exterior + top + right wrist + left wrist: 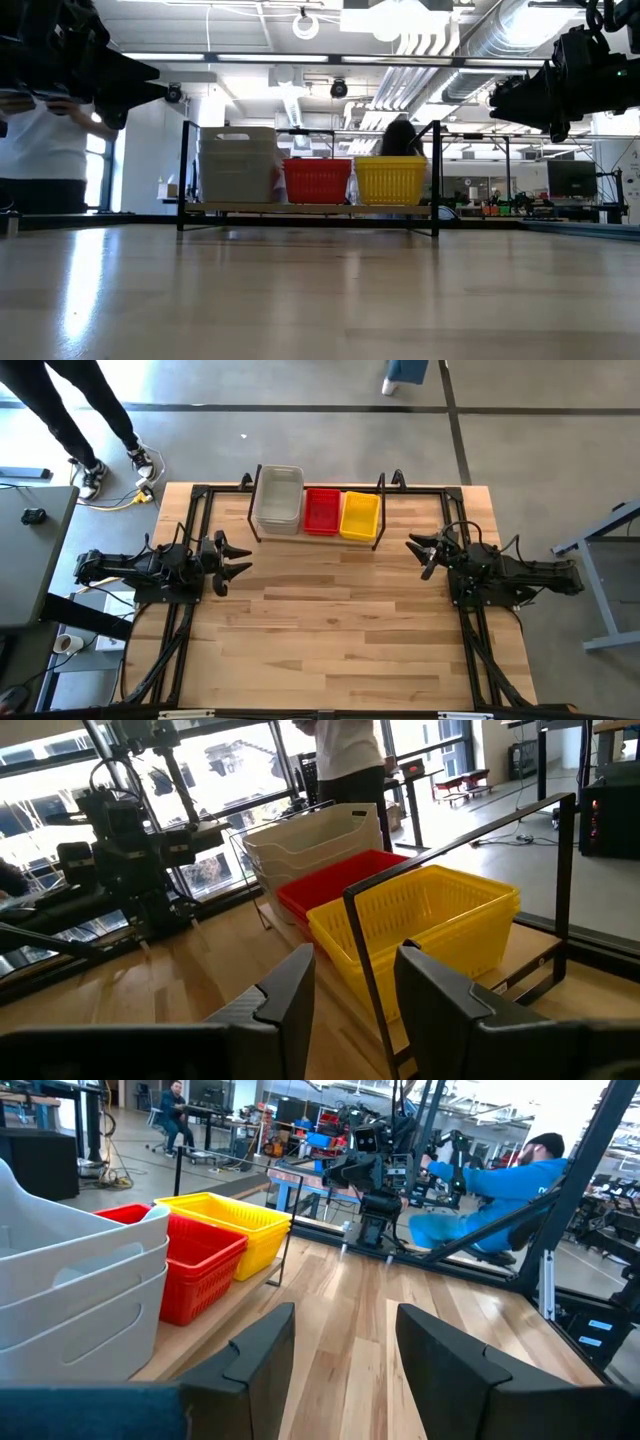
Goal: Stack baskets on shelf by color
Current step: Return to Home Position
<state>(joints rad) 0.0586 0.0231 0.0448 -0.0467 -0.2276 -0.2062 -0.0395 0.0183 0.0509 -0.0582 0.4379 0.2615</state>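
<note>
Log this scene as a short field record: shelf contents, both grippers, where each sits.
Shelf: low black metal-rod frame with wooden base, at the far edge of the wooden table
Left slot: stack of opaque light-grey plastic baskets
Middle slot: red mesh-sided plastic basket
Right slot: yellow mesh-sided plastic basket
Left gripper: open, empty, at the table's left side
Right gripper: open, empty, at the table's right side

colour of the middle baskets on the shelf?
Red: the middle baskets sit between the light-grey baskets and the yellow baskets. Shows best in the high view.
</note>
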